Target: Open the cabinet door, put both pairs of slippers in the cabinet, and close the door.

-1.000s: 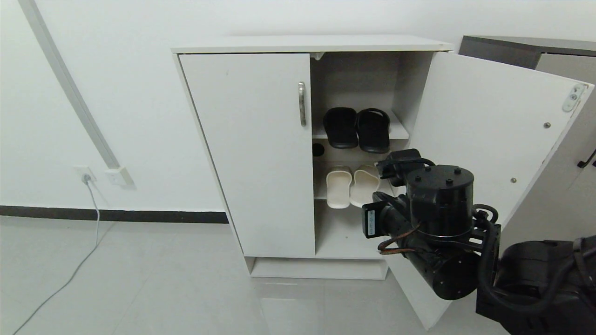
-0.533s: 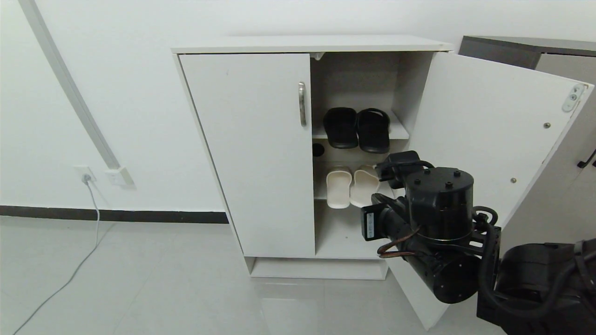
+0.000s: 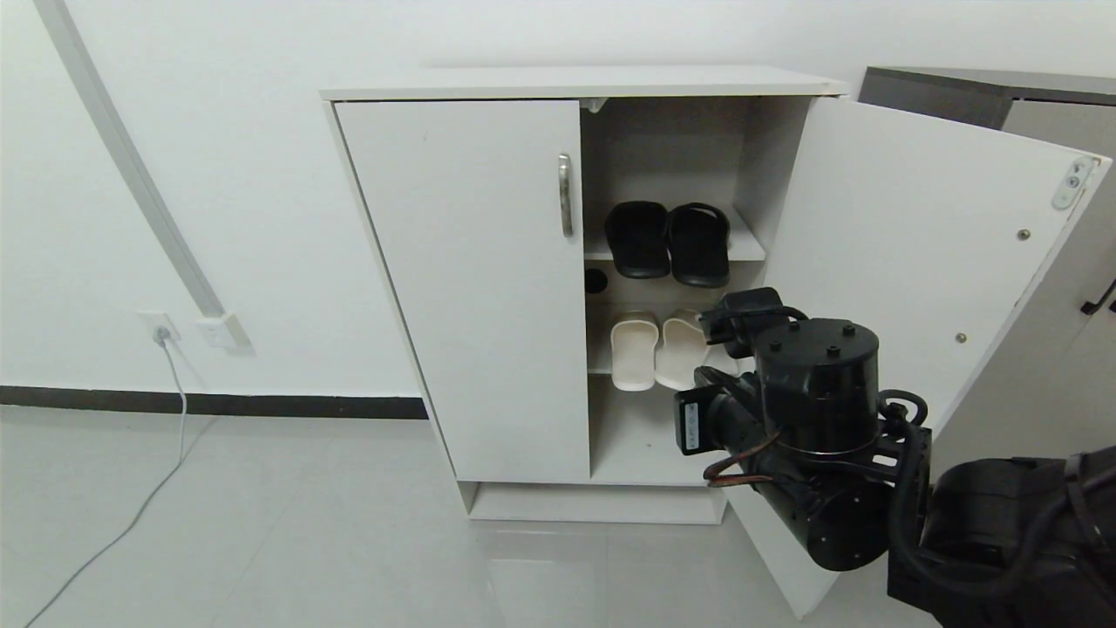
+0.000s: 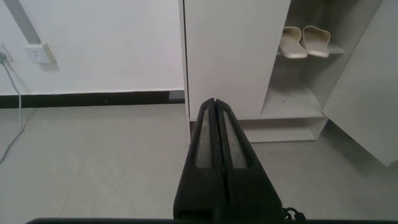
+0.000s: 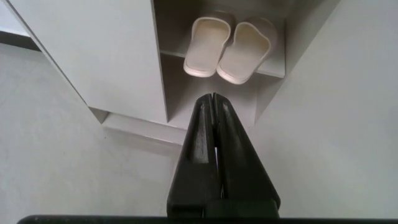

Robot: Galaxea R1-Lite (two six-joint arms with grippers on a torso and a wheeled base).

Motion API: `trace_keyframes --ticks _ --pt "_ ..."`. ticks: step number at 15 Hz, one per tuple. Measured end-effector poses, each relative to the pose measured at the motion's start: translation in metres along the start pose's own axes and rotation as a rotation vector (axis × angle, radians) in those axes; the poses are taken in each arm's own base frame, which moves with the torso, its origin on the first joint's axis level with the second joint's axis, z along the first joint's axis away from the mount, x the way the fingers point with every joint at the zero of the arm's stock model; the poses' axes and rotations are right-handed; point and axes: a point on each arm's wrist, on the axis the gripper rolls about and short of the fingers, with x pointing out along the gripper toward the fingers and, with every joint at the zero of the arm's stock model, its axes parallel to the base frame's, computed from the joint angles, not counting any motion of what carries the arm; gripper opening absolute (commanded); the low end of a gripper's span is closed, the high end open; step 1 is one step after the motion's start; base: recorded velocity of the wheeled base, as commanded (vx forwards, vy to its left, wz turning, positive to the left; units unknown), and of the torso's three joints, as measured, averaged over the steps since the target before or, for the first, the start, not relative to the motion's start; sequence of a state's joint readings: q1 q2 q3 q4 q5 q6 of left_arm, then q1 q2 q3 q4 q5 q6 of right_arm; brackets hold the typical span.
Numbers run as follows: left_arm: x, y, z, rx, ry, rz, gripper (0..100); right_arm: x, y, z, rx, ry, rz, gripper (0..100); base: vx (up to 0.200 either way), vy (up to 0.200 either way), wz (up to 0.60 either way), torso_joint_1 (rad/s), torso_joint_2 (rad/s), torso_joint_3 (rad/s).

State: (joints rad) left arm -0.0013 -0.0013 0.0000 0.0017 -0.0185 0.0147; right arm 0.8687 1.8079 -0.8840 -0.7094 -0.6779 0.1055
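Our right gripper (image 5: 213, 99) has its jaws pressed together with nothing between them, and the left gripper (image 4: 214, 102) is the same. The right one points into the cabinet (image 3: 575, 83) through its open half, just outside the opening and aimed below the shelf with the white slippers (image 5: 230, 46). The left one hangs well out from the cabinet's front, low, facing its closed half.

The black slippers (image 3: 667, 240) sit on the cabinet's shelf above the white pair, so we judge that only the door (image 3: 907, 253) is left.

It stands swung wide from the cabinet's right side, inner face towards us. We expect a stiff, light panel that turns easily on its hinges, with a smooth face that pads may slide on. The two screws (image 3: 1024, 234) on the inner face suggest a handle on the hidden side. We would take hold there, or push flat near the free edge, far from the hinges.
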Motion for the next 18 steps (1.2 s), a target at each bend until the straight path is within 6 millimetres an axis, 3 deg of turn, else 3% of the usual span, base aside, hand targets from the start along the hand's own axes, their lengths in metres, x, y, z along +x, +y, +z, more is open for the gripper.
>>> trace_keyframes --ticks 7,18 --pt "0.0 0.0 0.0002 -0.001 -0.001 0.0 0 0.0003 0.0014 -0.0018 -0.003 0.005 0.016 0 0.0 0.0 0.0 0.025 -0.34 -0.321" --pt "0.0 0.0 0.0 -0.003 0.0 0.001 0 0.0008 0.0003 -0.003 -0.008 0.01 0.01 0 0.0 0.0 0.0 0.141 -0.47 -0.332"
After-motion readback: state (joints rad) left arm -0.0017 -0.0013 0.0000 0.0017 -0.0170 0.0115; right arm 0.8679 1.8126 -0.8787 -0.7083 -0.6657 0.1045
